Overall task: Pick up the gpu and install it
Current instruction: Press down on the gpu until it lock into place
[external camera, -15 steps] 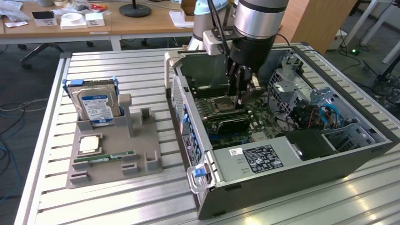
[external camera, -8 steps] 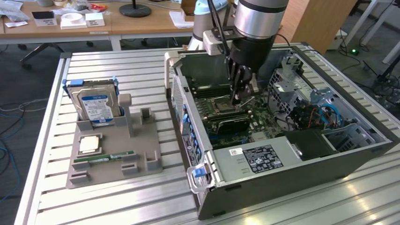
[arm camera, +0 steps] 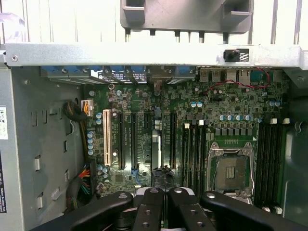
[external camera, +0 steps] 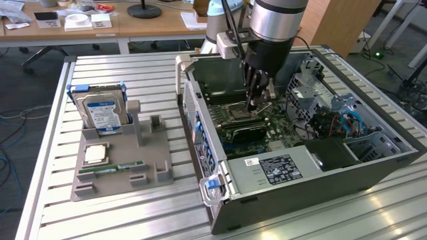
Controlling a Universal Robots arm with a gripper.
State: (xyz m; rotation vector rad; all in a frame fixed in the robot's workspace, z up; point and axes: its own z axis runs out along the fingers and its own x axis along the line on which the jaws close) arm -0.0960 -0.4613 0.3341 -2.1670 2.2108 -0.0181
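The gpu (external camera: pixel 248 131) is a dark flat card standing on edge across the motherboard inside the open computer case (external camera: pixel 200 150). In the wrist view the gpu (arm camera: pixel 155 149) shows as a thin strip seen edge-on between the black expansion slots. My gripper (external camera: pixel 253 107) reaches down into the case just above the card, next to the empty CPU socket (external camera: pixel 237 111). Its two black fingers (arm camera: pixel 149 207) are pressed together, so the gripper (arm camera: pixel 163 192) is shut. Whether the fingertips touch the card's top edge I cannot tell.
On the exterior view's left a grey parts holder (external camera: pixel 150 172) carries a silver hard drive (external camera: pixel 100 112), a CPU chip (external camera: pixel 95 153) and a green RAM stick (external camera: pixel 110 169). Drive cages and blue cables (external camera: pixel 347 120) crowd the case's right side. A wooden desk (external camera: pixel 133 25) stands behind.
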